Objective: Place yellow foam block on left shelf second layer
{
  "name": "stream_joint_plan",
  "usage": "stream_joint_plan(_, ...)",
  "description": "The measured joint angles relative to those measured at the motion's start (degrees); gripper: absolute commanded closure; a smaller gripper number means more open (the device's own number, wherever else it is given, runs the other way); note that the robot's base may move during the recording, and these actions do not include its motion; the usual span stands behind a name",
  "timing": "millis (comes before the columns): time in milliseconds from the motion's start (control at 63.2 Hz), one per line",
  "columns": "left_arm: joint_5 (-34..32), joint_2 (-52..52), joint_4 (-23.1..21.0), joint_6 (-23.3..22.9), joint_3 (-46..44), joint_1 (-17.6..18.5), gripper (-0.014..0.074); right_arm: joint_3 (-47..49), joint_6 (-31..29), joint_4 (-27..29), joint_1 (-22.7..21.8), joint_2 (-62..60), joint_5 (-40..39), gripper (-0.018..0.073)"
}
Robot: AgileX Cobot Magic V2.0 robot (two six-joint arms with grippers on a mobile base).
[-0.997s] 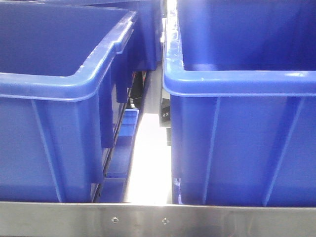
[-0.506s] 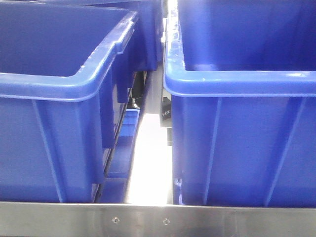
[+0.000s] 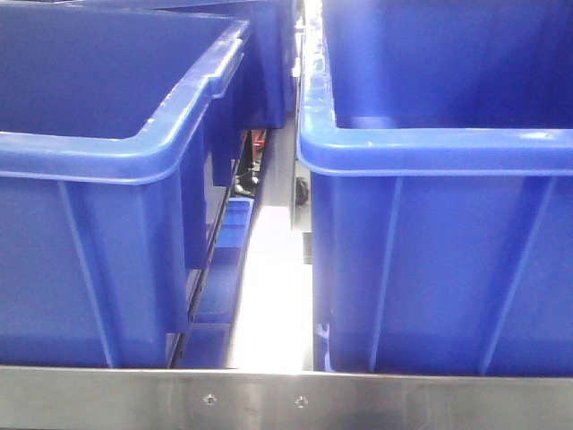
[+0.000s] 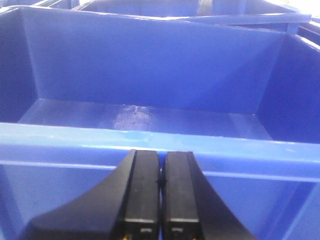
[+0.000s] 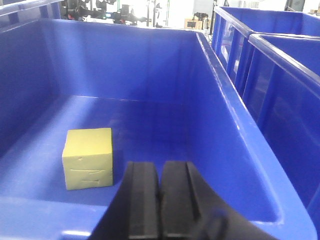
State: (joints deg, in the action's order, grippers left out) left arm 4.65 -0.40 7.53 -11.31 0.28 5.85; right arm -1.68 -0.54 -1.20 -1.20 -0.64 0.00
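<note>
Where it sits, yellow foam block (image 5: 88, 158) matte, cubic

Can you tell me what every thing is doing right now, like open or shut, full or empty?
yellow foam block: lying on the floor of a blue bin, not held.
blue bin in the right wrist view: holds only the block.
blue bin in the left wrist view: nothing on the floor that shows.
left gripper: shut, holding nothing.
right gripper: shut, holding nothing.

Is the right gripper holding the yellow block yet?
No. The right gripper is shut and empty; the yellow foam block sits on the blue bin floor.
</note>
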Motion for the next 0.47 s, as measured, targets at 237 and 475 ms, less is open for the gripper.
stream_joint_plan(237, 0.0, 0.0, 0.0, 0.0, 0.0, 0.0, 0.046, -0.1, 0.0, 0.0, 0.0, 0.0, 0.0, 0.0526)
stream_joint_plan(475, 0.0, 0.0, 0.0, 0.0, 0.0, 0.0, 0.046, -0.1, 0.0, 0.0, 0.0, 0.0, 0.0, 0.0526)
